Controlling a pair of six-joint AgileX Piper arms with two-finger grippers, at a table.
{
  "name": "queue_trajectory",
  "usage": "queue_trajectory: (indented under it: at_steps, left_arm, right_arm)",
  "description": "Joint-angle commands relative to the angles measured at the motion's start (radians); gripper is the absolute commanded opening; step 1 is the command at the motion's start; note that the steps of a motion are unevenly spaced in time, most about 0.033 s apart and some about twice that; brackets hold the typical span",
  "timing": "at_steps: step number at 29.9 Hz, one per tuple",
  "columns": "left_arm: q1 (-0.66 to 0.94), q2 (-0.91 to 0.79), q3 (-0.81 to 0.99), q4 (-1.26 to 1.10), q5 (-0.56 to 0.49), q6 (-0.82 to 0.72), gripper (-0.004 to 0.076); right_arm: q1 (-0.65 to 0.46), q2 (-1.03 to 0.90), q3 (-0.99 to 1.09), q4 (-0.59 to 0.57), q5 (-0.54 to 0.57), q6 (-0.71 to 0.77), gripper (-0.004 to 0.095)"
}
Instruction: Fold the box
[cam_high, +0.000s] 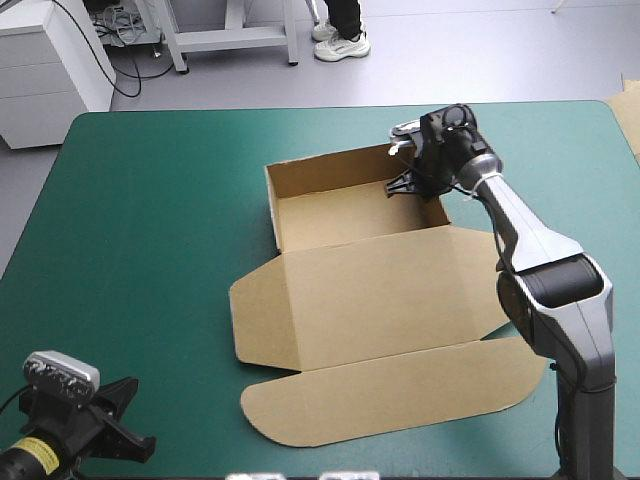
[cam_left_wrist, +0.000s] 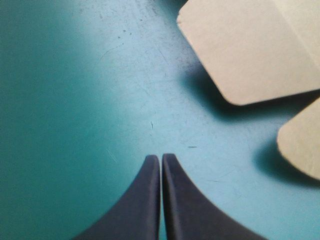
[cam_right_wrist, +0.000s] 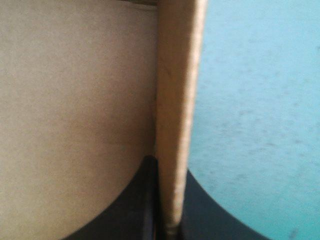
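Two grippers show in your high view: the right gripper (cam_high: 412, 184) sits upper right of centre, black fingers pinched on the right-hand wall of the brown box (cam_high: 380, 290), an open tray at mid-frame with its lid flat toward the bottom edge. Your left gripper (cam_left_wrist: 161, 156) sits at the lower left corner, fingers pressed together on nothing, apart from the lid's rounded flaps.

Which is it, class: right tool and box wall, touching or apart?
Touching: the right wrist view shows the box wall pinched inside the right tool, between its fingers.
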Motion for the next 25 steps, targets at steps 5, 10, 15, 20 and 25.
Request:
queue_trajectory:
  at_steps: [5,10,15,20,25]
  left_arm:
    - [-0.007,-0.211,0.031,0.016,-0.085,-0.015,-0.0008]
    - [-0.007,-0.242,0.031,0.016,-0.085,-0.015,-0.0008]
    - [-0.007,-0.242,0.031,0.016,-0.085,-0.015,-0.0008]
    - [-0.007,-0.242,0.031,0.016,-0.085,-0.015,-0.0008]
    - [-0.007,-0.242,0.031,0.016,-0.085,-0.015,-0.0008]
  right_arm:
    - [-0.311,-0.063,-0.032,-0.105,0.024,-0.055,-0.0018]
    - [-0.569,-0.065,-0.032,-0.06,0.024,-0.051,-0.0018]
    - [-0.754,-0.065,-0.032,-0.021,0.024,-0.046,-0.0018]
    - [-0.855,-0.065,-0.032,0.008,0.024,-0.046,-0.0018]
    - [-0.853,-0.065,-0.03,0.018,0.024,-0.074,0.0036]
